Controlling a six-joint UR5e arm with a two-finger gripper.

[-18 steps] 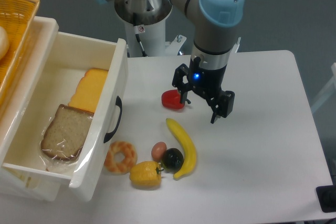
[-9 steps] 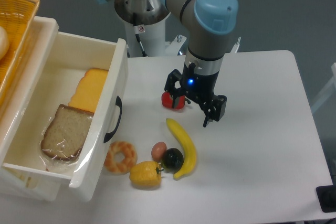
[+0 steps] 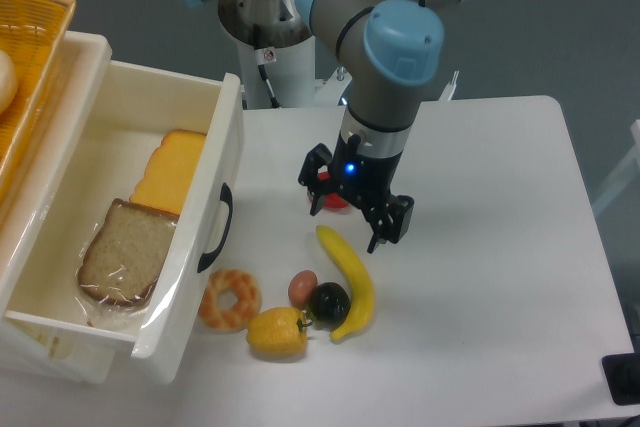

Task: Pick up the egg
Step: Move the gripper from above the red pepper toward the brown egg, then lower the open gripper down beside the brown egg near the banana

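Observation:
The egg (image 3: 302, 287) is a small pinkish-brown oval on the white table, between the glazed doughnut (image 3: 230, 299) and the dark round fruit (image 3: 329, 302), just above the yellow pepper (image 3: 277, 333). My gripper (image 3: 349, 213) is open and empty. It hangs above the table up and to the right of the egg, over the top end of the banana (image 3: 350, 282). It partly hides a red item (image 3: 334, 201).
An open white drawer (image 3: 150, 237) at the left holds a wrapped bread slice (image 3: 125, 252) and orange cheese slices (image 3: 168, 172). A yellow basket (image 3: 25, 67) sits at the far left. The robot base (image 3: 272, 37) stands behind the table.
My gripper has moved left and slightly down, from right of the red item to over the banana's top end, closer to the egg. The objects have not moved.

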